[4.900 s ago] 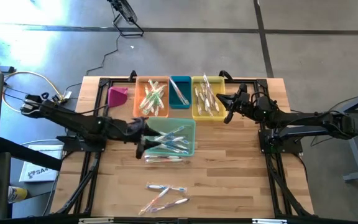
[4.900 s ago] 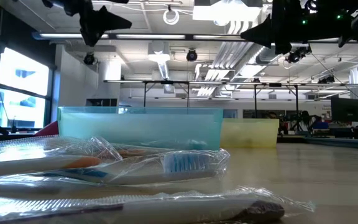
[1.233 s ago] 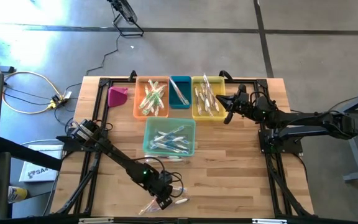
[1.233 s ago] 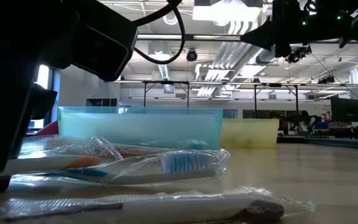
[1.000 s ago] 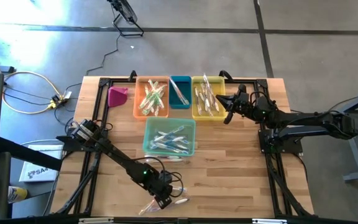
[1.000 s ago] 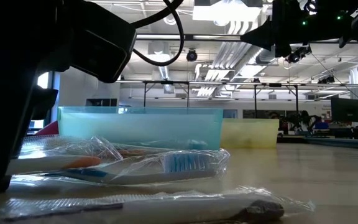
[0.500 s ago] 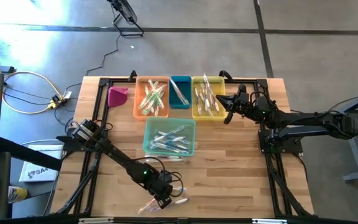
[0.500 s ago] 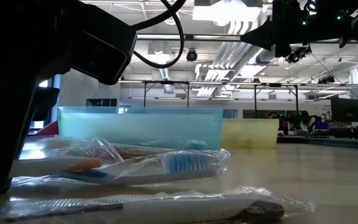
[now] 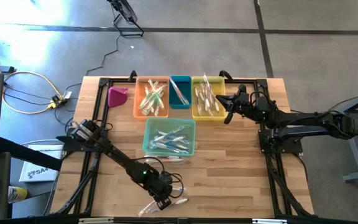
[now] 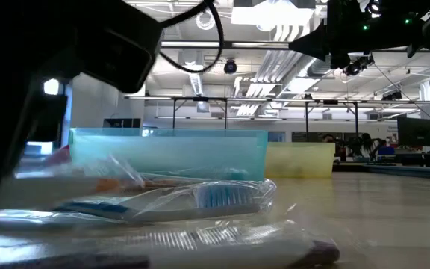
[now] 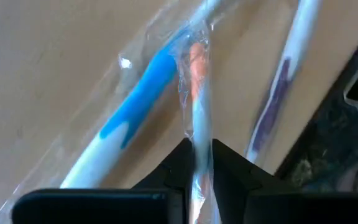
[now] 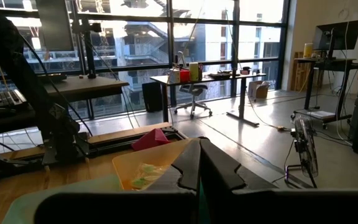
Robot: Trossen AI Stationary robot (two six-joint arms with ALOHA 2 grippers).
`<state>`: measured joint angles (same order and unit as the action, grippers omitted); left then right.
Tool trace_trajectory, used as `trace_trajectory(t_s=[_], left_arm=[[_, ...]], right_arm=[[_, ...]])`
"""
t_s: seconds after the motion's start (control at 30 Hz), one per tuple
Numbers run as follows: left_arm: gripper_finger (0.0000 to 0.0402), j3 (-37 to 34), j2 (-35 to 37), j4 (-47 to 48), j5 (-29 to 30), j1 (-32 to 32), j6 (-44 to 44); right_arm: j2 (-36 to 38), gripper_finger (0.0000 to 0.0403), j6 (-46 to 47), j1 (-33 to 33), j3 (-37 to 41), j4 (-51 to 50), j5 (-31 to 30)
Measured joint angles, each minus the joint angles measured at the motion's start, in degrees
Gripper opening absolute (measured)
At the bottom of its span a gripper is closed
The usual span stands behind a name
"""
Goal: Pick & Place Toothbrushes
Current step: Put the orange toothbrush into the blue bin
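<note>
left gripper [image 11: 196, 163] low at the table's [image 9: 229, 180] front edge, fingers clamped on a wrapped orange-accented toothbrush [image 11: 196, 87] among loose toothbrushes [image 9: 166, 198], right gripper [image 9: 227, 112] clenched empty, raised beside the yellow bin [image 9: 207, 99]

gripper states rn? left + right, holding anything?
Left tool: closed on a thin pale plastic-wrapped toothbrush with an orange accent, at the table's near edge.
Right tool: shut, holding nothing, waiting beside the yellow rectangular plastic bin.
</note>
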<state>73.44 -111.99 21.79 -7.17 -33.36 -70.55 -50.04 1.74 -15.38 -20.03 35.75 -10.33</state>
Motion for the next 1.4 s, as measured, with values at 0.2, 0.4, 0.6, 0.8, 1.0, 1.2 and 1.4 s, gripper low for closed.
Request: trace_trajectory(t_s=[0.2,0.4,0.6,0.8,1.0,1.2,1.4], left_arm=[[0.0012,0.0,3.6,0.7,0.4,0.0,4.0],[0.0031,0.0,6.2,2.8,1.3,0.9,5.6],[0.0019,0.0,8.6,3.5,2.3,4.5,12.4],[0.0024,0.0,11.4,3.5,2.9,9.8,21.1],[0.0025,0.0,15.1,3.7,3.1,14.6,29.1],[0.0025,0.0,20.2,3.6,4.0,19.6,35.8],[0.0025,0.0,24.2,1.0,6.6,25.8,44.1]], right_arm=[[0.0,0.0002,0.0,0.0,0.0,0.0,0.0],[0.0,0.0002,0.0,0.0,0.0,0.0,0.0],[0.0,0.0002,0.0,0.0,0.0,0.0,0.0],[0.0,0.0002,0.0,0.0,0.0,0.0,0.0],[0.0,0.0002,0.0,0.0,0.0,0.0,0.0],[0.0,0.0002,0.0,0.0,0.0,0.0,0.0],[0.0,0.0002,0.0,0.0,0.0,0.0,0.0]])
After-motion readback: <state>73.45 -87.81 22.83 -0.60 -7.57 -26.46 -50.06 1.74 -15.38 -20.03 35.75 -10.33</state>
